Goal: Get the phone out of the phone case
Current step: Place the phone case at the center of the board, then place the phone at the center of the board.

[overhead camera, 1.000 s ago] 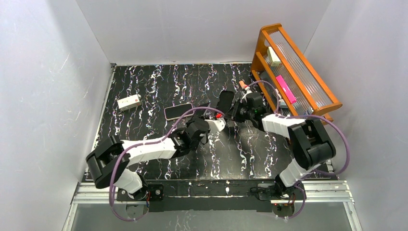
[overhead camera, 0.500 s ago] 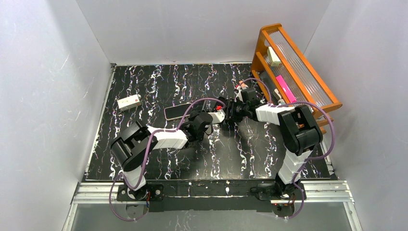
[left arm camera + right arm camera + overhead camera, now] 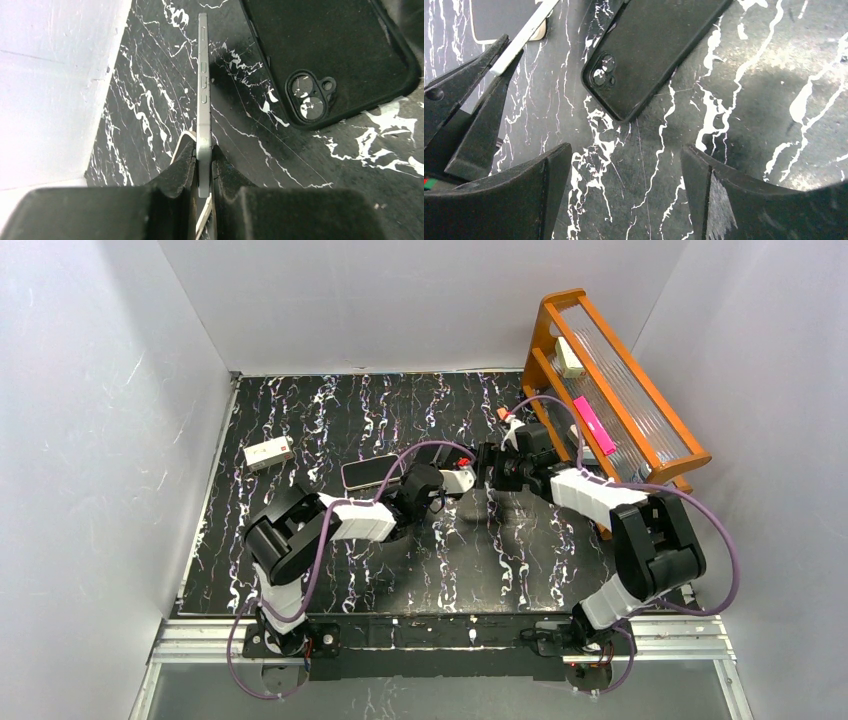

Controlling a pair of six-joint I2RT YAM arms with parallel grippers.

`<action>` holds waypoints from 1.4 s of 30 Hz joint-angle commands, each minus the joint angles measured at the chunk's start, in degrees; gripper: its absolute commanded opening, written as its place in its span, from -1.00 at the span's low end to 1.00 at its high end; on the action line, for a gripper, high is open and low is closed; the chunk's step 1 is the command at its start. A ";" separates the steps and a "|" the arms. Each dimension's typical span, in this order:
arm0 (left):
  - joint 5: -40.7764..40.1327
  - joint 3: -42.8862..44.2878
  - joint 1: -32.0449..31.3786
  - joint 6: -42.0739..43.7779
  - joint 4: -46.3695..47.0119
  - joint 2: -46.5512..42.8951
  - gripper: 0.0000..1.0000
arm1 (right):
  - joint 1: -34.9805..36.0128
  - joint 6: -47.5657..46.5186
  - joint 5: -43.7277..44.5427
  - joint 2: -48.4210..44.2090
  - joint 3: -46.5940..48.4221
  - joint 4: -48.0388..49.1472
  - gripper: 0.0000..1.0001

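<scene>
The separating step looks complete. The left end effector (image 3: pixel 202 165) is closed tight on the lower end of the phone (image 3: pixel 202 90), pinching it by its flat faces. The slim silver body stands edge-on, side buttons showing, and seems clear of the table (image 3: pixel 150 125), though the far end cannot be judged for certain. The phone case (image 3: pixel 325 45) lies flat on the table off to one side of the phone and apart from it. The marble pattern shows through its lens cut-outs, so it reads as empty. The right end effector (image 3: pixel 624 150) is spread wide and grips nothing. It hovers over bare marble with the case just beyond its fingertips rather than between them. In the top view both end effectors sit close together near the middle of the table, with a second handset-like object (image 3: pixel 370 471) lying flat just to their left. What probably remains is setting the phone down. That calls for tilting it toward flat, lowering it onto open marble away from the case and the other handset, and only then opening the fingers.
</scene>
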 commanded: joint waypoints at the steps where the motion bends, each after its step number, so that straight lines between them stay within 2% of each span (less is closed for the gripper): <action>1: 2.79 2.08 0.95 2.31 3.06 1.10 -1.00 | -0.36 -1.35 4.06 -3.59 -2.53 -0.37 0.75; 5: 7.01 1.02 1.18 2.01 2.45 0.20 -1.00 | -0.49 -1.10 6.16 -7.68 -5.51 0.71 0.78; 9: 14.43 0.00 1.16 -2.76 0.86 -3.29 -1.00 | -0.84 -0.88 9.44 -11.42 -7.40 1.08 0.83; 13: 17.53 0.90 0.94 -7.56 -1.45 -4.78 -1.00 | -1.16 -0.42 10.26 -13.35 -8.65 2.49 0.85; 20: 6.20 0.98 1.28 -6.69 1.46 -4.22 -1.00 | -0.46 1.28 7.39 -8.64 -8.18 7.48 0.85; 24: 3.05 0.54 2.04 -5.36 5.07 -3.65 -1.00 | 4.09 0.45 14.78 -2.81 -3.67 7.07 0.86; 29: 3.83 1.12 2.92 -4.26 6.27 -3.10 -1.00 | 9.01 0.60 27.56 3.74 0.91 5.55 0.88; 34: 4.14 0.67 3.75 -4.97 6.58 -3.37 -1.00 | 10.98 -0.54 34.84 9.07 4.17 3.62 0.89; 38: 4.38 -0.27 4.02 -5.57 7.08 -3.58 -1.00 | 11.52 -2.94 40.70 11.22 5.69 0.64 0.91; 42: 4.64 -1.15 4.01 -5.48 7.63 -3.81 -1.00 | 11.50 -5.67 44.29 9.35 4.44 -0.89 0.94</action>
